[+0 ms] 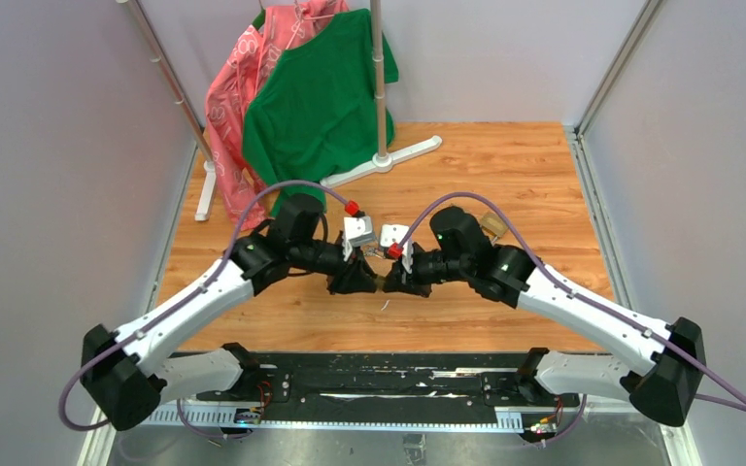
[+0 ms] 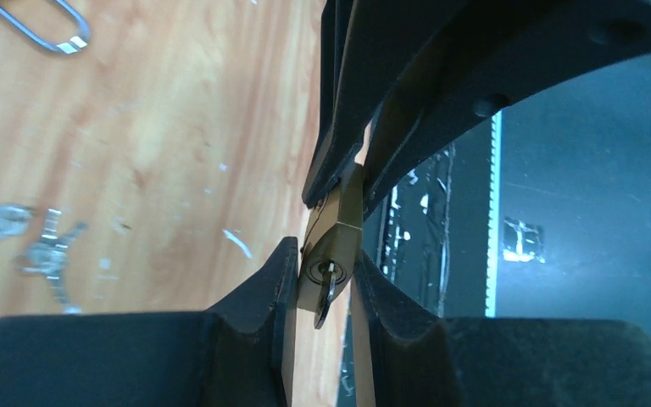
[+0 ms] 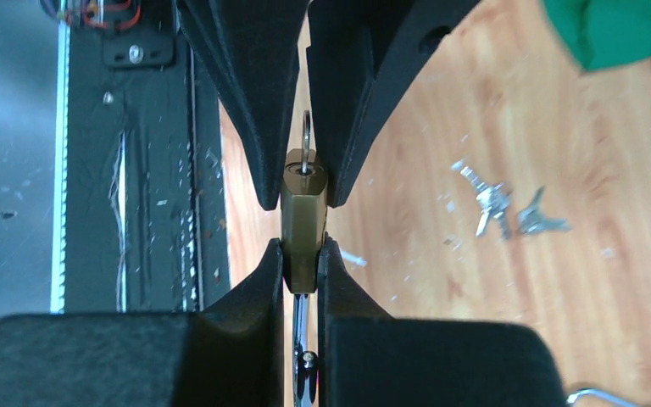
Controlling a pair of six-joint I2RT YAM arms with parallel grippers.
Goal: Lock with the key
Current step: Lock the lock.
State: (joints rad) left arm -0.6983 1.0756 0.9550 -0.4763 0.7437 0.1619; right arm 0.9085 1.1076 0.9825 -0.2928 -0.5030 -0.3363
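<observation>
A brass padlock (image 3: pixel 303 216) is held in mid-air between both grippers at the table's centre. My right gripper (image 3: pixel 303 250) is shut on its shackle end, and the silver shackle runs back between my fingers. My left gripper (image 2: pixel 326 254) is shut on the padlock's keyhole end (image 2: pixel 332 246). A single key (image 2: pixel 324 305) sits in the keyhole, its head loose between the left fingers; it also shows in the right wrist view (image 3: pixel 305 140). The silvery key cluster (image 2: pixel 42 246) lies on the wood beside them, also in the right wrist view (image 3: pixel 504 203). From above, the left gripper (image 1: pixel 362 282) and right gripper (image 1: pixel 396 283) meet tip to tip.
A second brass padlock (image 1: pixel 492 225) lies on the wood behind my right arm. Its silver shackle (image 2: pixel 47 25) lies near the keys. A clothes stand (image 1: pixel 381 160) with a green shirt (image 1: pixel 316 107) and a pink garment stands at the back left. A black rail (image 1: pixel 379 381) runs along the near edge.
</observation>
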